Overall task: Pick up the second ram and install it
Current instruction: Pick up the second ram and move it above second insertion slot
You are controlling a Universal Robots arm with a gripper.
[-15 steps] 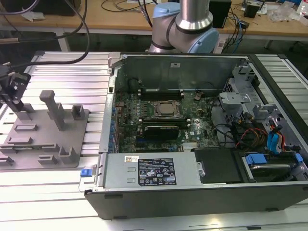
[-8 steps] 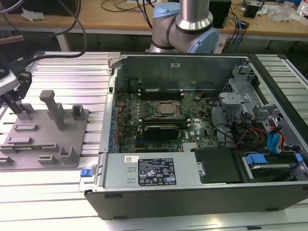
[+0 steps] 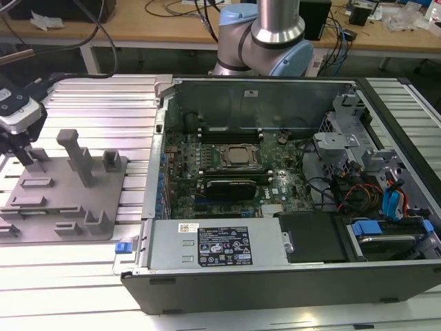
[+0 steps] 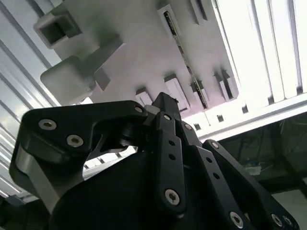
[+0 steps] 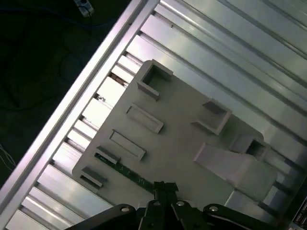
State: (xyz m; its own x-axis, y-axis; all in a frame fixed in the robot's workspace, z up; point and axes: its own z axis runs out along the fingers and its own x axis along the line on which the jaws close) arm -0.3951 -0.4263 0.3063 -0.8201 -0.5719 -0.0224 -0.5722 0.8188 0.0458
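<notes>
Green second ram [image 5: 123,170] in grey fixture [image 5: 182,143], closed end effector [image 5: 163,186] nearby

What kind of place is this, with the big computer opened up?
Probably a robotics lab or workshop: a robot arm stands behind an open computer case on a slotted metal table, with a cable-strewn wooden workbench further back.

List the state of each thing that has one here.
second ram, seated on edge in the grey fixture, not yet lifted.
gripper, well above the fixture, near one end of the ram.
computer case, lying open, side panel off.
</notes>
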